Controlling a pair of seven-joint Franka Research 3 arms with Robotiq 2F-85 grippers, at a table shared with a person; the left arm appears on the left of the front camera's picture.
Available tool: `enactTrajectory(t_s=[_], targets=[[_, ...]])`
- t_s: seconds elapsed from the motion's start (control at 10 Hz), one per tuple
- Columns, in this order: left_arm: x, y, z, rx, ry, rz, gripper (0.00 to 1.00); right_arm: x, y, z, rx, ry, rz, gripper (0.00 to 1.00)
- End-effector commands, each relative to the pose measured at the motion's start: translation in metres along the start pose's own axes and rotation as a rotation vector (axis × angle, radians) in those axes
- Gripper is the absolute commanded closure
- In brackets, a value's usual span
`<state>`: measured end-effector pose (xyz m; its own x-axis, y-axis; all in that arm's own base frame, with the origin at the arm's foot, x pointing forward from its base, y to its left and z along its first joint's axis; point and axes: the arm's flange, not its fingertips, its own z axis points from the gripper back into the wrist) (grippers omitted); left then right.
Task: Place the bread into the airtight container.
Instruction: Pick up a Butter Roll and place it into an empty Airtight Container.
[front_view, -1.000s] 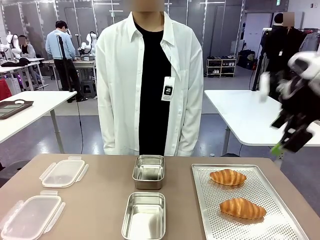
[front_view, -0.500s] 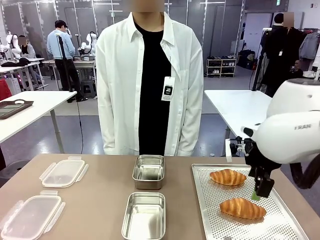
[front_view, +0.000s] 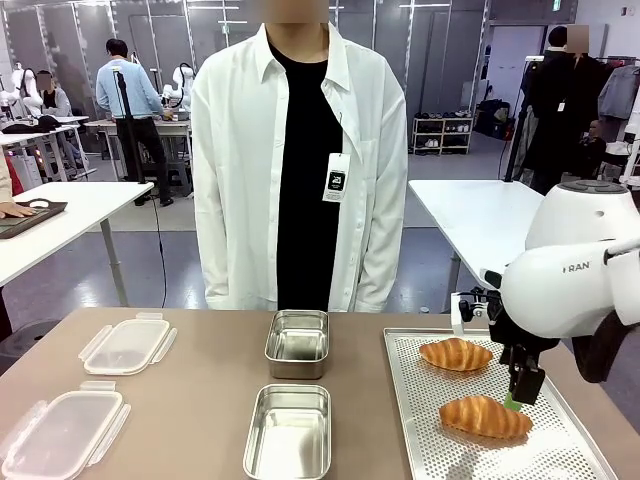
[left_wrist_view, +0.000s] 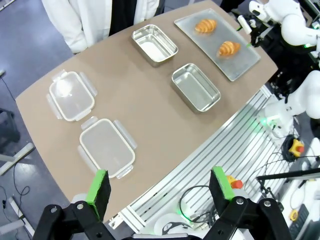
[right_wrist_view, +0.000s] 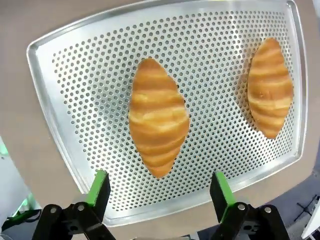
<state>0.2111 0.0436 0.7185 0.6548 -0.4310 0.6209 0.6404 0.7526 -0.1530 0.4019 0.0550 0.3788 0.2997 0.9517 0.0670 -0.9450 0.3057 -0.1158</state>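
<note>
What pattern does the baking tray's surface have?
The silver tray is perforated with small round holes, clearest in the right wrist view.

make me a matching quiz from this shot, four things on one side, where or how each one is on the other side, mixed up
Things:
1. right gripper
2. left gripper
3. near steel container
4. clear lids

Places or states:
a. empty, mid-table
b. open, high above the table, nothing between its fingers
c. lying on the table's left side
d. open, over the near croissant on the tray

Pairs: 1-d, 2-b, 3-a, 4-c
</note>
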Motion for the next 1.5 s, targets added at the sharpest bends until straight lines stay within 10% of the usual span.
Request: enactTrajectory(t_s=[0.0,1.4], targets=[[0.002,0.001,0.001,0.008,0.004,-0.012,0.00,0.006,-0.014,-0.009,0.033,-0.048,0.044,0.00],[0.002,0.001,0.001,0.008,0.004,-0.012,0.00,0.022,-0.028,-0.083,0.126,0.020,0.031,0.00]])
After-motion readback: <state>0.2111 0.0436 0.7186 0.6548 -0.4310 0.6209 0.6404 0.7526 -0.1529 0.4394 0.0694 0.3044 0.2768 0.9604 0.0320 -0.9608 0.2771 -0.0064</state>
